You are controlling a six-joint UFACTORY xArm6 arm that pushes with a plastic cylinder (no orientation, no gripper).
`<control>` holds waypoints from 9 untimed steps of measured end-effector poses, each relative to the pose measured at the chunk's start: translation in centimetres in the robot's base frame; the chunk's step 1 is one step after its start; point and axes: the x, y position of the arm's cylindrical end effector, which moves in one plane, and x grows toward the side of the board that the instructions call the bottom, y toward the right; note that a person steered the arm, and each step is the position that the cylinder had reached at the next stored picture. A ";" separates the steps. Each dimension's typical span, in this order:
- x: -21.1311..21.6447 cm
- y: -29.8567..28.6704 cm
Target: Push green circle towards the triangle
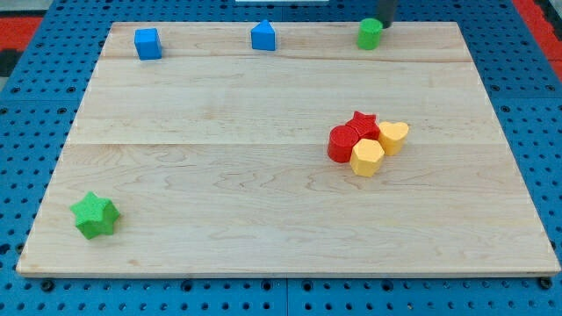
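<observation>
- My tip point(380, 25) stands at the bench's point(263, 202) top edge, touching the green circle point(370, 34) from its upper right; I carry no gripper, only this rod.
- The blue triangle point(263, 36) sits along the same edge, well to the circle's left, with the blue cube point(147, 43) further left.

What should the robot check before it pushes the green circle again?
1. Green circle on the board: ok, near the top edge.
2. My tip close to it: ok, at its upper right.
3. Tip on the side away from the blue triangle: ok, the triangle lies to the view's left.
4. Path between circle and triangle free of blocks: ok.
5. Tip actually touching the circle: cannot tell.
6. Other blocks out of the way: ok, the red and yellow cluster sits lower down.
</observation>
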 end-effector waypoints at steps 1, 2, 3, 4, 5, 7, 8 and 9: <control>0.0 1.0; -0.2 -1.3; -0.1 -3.5; -0.2 -1.7; -0.1 2.1; 1.0 4.1; 1.8 3.3; 1.7 -2.5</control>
